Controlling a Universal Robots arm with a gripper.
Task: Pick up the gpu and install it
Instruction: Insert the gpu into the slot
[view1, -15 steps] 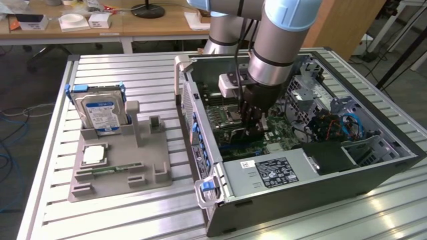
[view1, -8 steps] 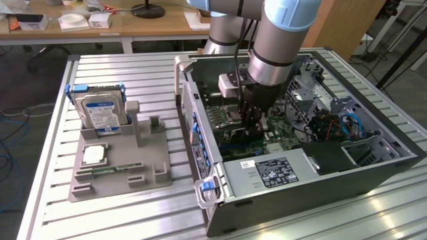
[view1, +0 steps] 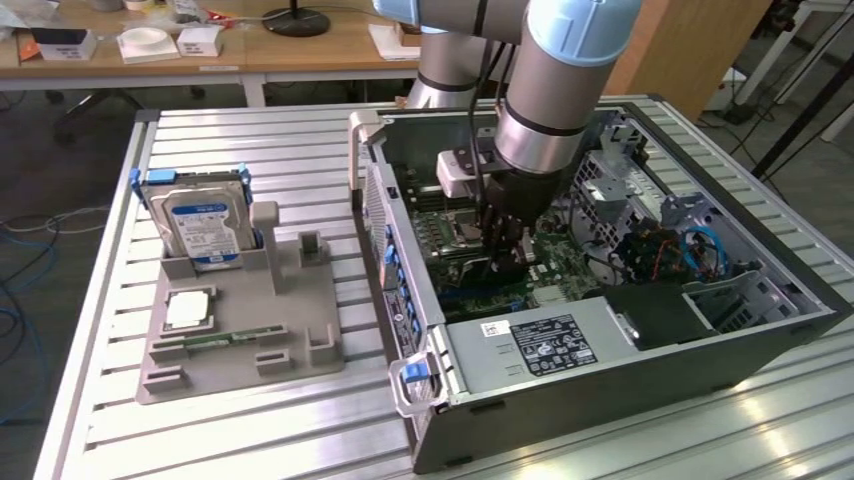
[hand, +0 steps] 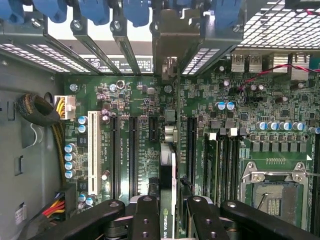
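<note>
Gripper (hand: 167, 220) reaching down inside the case (view1: 747, 350), jaws pinching the gpu (hand: 168, 200) edge-on, hanging above the motherboard (hand: 140, 100) slots.

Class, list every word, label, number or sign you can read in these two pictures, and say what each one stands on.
"QU", cut off by the picture's edge: on the gpu, beside a logo.
White sticker on the case's rear wall: print too small to read.
Slot markings on the motherboard: blurred.
Power supply label: unreadable.
Blue label on the hard drive: unreadable.
</note>
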